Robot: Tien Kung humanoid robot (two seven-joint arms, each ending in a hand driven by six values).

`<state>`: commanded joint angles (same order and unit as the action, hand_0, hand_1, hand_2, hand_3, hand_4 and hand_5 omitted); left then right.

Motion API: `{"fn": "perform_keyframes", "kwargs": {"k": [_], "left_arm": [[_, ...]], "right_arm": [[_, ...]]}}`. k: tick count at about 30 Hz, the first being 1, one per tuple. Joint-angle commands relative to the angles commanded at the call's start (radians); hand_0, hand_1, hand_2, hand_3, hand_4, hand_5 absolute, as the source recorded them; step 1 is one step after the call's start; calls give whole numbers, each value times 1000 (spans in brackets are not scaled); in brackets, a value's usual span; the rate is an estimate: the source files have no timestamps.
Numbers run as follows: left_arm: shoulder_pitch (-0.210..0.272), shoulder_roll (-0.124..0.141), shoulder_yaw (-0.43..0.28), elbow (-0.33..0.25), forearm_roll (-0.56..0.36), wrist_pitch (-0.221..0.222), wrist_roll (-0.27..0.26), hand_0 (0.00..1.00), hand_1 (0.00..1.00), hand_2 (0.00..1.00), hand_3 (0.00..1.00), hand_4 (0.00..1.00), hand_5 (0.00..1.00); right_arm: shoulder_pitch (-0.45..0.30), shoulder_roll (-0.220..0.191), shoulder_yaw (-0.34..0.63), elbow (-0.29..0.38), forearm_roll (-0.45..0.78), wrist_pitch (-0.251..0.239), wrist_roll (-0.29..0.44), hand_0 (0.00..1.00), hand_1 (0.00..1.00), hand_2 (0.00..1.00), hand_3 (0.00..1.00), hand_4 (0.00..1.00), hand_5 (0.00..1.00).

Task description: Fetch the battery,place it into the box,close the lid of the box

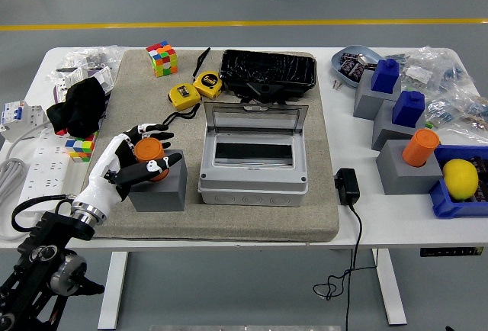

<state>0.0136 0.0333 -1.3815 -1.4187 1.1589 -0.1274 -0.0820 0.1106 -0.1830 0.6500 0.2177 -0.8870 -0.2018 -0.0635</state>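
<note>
An orange cylindrical battery stands in a grey block holder on the left of the grey mat. My left hand, white with black joints, has its fingers curled around the battery from the left, thumb in front. The grey box sits at the mat's middle with its clear lid standing open at the back. My right arm is out of view.
Two yellow tape measures, a Rubik's cube and a black case lie behind the box. Grey blocks with blue and orange pieces, a lemon in a blue tray and a black adapter are on the right.
</note>
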Motion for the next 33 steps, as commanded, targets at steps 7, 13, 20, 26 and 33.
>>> {"fn": "perform_keyframes", "kwargs": {"k": [7, 13, 20, 26, 33], "left_arm": [[-2, -1, 24, 3, 24, 5, -4, 630, 646, 462, 434, 998, 2], [-6, 0, 44, 6, 32, 19, -10, 610, 625, 450, 413, 998, 2], [-20, -7, 64, 18, 56, 32, -16, 615, 627, 452, 417, 998, 2], [-21, -5, 65, 20, 98, 60, -17, 568, 577, 433, 396, 998, 2], [-26, -4, 69, 13, 183, 116, -16, 463, 499, 342, 278, 998, 2]], "right_arm": [[1, -1, -1, 1, 5, -3, 0, 759, 694, 708, 741, 998, 998], [2, 0, -4, 0, 8, -4, -1, 763, 695, 708, 741, 998, 998], [3, -1, -6, 1, 14, -6, 0, 760, 694, 708, 741, 998, 998], [2, 0, -7, -1, 19, -7, 2, 759, 693, 708, 741, 998, 998], [3, -1, -8, -1, 23, -7, 3, 759, 693, 707, 739, 998, 998]]}}
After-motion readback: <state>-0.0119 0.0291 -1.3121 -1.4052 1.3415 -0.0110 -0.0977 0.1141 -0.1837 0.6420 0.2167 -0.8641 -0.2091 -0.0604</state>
